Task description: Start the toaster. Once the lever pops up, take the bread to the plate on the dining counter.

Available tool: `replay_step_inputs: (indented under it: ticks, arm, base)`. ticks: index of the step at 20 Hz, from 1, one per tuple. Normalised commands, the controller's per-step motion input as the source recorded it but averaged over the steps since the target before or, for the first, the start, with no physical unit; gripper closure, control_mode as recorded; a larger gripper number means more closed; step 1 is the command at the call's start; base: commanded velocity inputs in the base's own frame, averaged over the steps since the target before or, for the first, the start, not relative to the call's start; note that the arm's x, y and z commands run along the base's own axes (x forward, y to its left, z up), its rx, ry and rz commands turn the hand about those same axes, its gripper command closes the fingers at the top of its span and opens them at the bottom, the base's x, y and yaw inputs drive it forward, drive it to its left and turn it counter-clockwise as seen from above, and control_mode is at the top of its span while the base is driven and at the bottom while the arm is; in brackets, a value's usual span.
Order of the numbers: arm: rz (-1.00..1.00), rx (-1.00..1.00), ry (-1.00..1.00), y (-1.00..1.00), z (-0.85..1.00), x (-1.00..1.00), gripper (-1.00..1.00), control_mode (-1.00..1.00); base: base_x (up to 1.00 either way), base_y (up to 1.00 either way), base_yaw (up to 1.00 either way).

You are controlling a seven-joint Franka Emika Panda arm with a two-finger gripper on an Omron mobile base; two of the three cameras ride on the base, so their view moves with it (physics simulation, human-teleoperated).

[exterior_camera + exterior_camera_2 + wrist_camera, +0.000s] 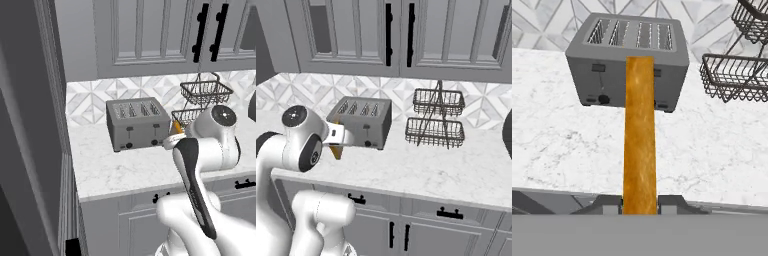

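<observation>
The pincer (640,204) is clamped on the bread (640,145), which the hand view shows edge-on as an orange-tan strip rising between the two fingertips (608,202), held in the air above the marble bench (567,145) and in front of the toaster (587,75). The grey toaster stands on the bench against the patterned backsplash (90,102), its four top slots in a row. A two-tier wire basket (436,117) stands beside it, below grey wall cabinets (356,35).
</observation>
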Motion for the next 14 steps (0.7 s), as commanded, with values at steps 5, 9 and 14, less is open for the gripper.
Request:
replay_step_inputs:
  ticks: [5, 9, 14]
  arm:
    - [0.0, 0.0, 0.0, 0.0, 0.0, 0.0, 1.0, 1.0]
    - [0.0, 0.0, 0.0, 0.0, 0.0, 0.0, 1.0, 1.0]
    - [0.0, 0.0, 0.0, 0.0, 0.0, 0.0, 1.0, 1.0]
  base:
    - [-0.99, -0.41, -0.19]
    - [-0.33, -0.22, -0.33]
    - [0.04, -0.2, -0.57]
